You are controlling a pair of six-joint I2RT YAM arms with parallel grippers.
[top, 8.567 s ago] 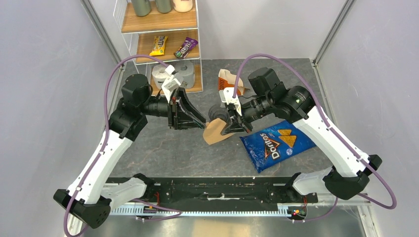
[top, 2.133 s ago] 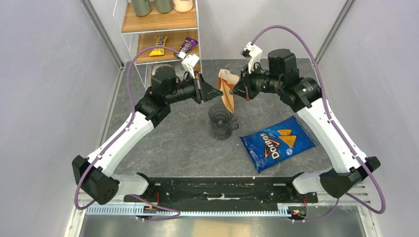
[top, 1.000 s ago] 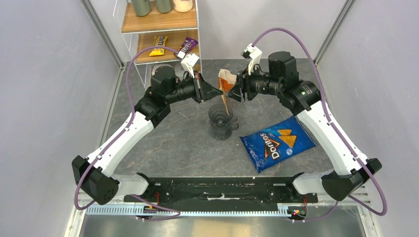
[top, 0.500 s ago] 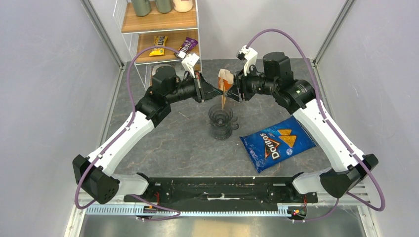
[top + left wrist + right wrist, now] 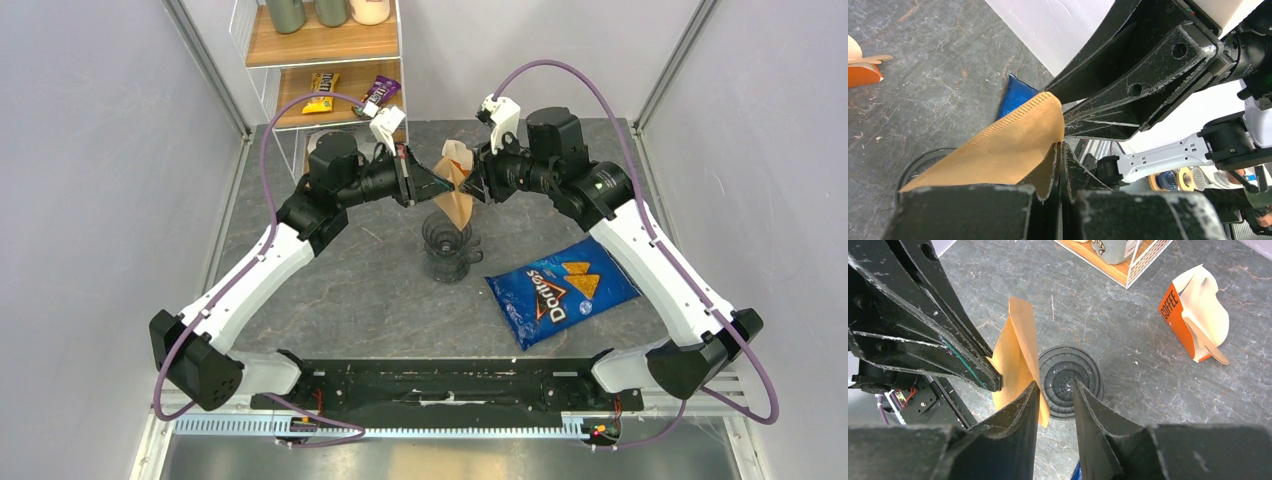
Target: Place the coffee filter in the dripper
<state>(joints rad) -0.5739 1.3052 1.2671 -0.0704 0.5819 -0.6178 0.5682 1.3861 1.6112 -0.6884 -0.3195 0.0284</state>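
1. Fingertips (image 5: 1073, 175) of the left tool (image 5: 1058, 150) are pressed together on one edge of the coffee filter (image 5: 998, 150), so this tool is closed and gripping the paper.
2. The right tool (image 5: 1055, 386) faces it from the opposite side with its jaws apart and a clear gap between them. The filter runs past one of its fingers, though it is hard to say whether paper and finger touch.
3. The tan filter hangs in the air between the two tools, turned on edge. Its lower corner points down over the rim of the dripper (image 5: 447, 250).
4. The dripper stands upright on the grey worktop (image 5: 350, 290), mouth up, directly below both tools.
5. Just behind it an orange filter packet (image 5: 1193, 315) lies torn open on the worktop.
6. A blue Doritos bag (image 5: 560, 290) lies flat to the dripper's right.
7. A shelf (image 5: 330, 90) stands at the far left corner.
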